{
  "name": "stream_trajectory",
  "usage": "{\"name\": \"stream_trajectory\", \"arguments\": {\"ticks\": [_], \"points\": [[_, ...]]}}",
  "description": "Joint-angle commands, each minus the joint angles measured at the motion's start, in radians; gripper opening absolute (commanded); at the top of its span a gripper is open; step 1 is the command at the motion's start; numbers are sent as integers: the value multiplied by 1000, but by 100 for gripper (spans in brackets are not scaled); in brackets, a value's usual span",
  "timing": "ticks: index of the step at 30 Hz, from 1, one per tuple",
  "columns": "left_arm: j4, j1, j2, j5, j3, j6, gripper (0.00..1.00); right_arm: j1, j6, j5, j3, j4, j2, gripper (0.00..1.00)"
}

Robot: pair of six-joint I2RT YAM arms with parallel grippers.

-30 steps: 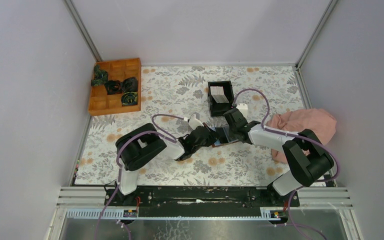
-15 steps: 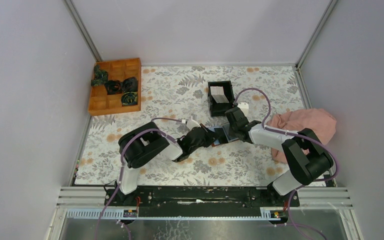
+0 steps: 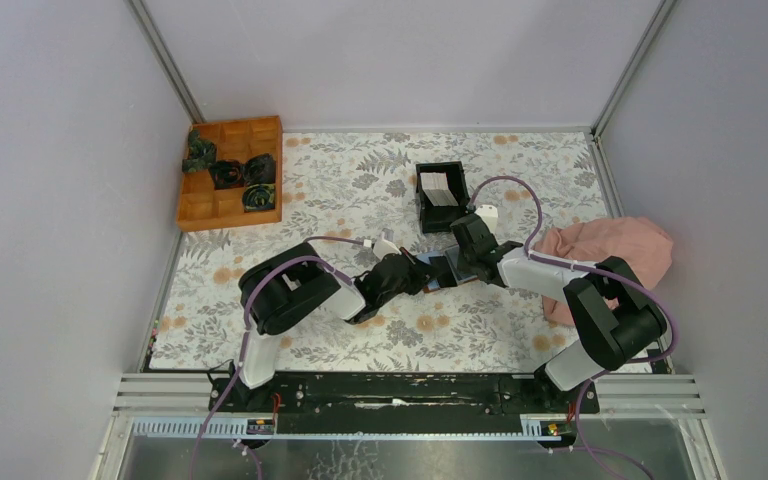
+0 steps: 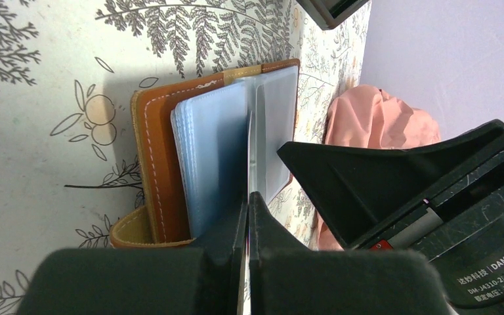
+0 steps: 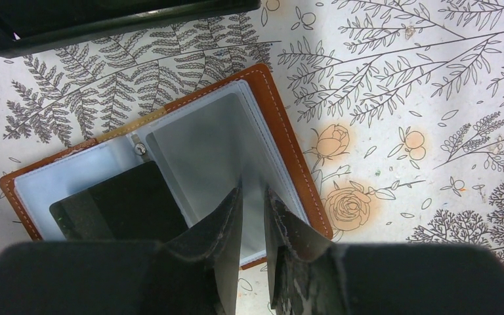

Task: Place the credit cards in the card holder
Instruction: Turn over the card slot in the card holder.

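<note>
"On the floral table (image 3: 340, 190), what's in the black box (image 3: 422, 205)?"

"The credit cards (image 3: 440, 188), stacked. The card holder (image 5: 282, 111) lies open just beside it. The left gripper (image 4: 248, 197) pinches a dark credit card over it; the right gripper (image 5: 252, 197) is slightly parted above."

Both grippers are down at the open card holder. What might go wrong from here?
The left gripper pinches a dark credit card upright; a push with it could shift the card holder on the table. The right gripper, jaws slightly apart, sits right beside the left one over the sleeves; any sideways move may knock them together.
</note>
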Motion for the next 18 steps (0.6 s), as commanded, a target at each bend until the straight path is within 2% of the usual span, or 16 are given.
{"name": "stream_trajectory", "arguments": {"ticks": [1, 18], "points": [[50, 8, -14, 12, -25, 10, 0, -12, 13, -25, -19, -11, 15, 25], [170, 10, -35, 22, -71, -8, 0, -15, 8, -27, -12, -17, 21, 25]]}}
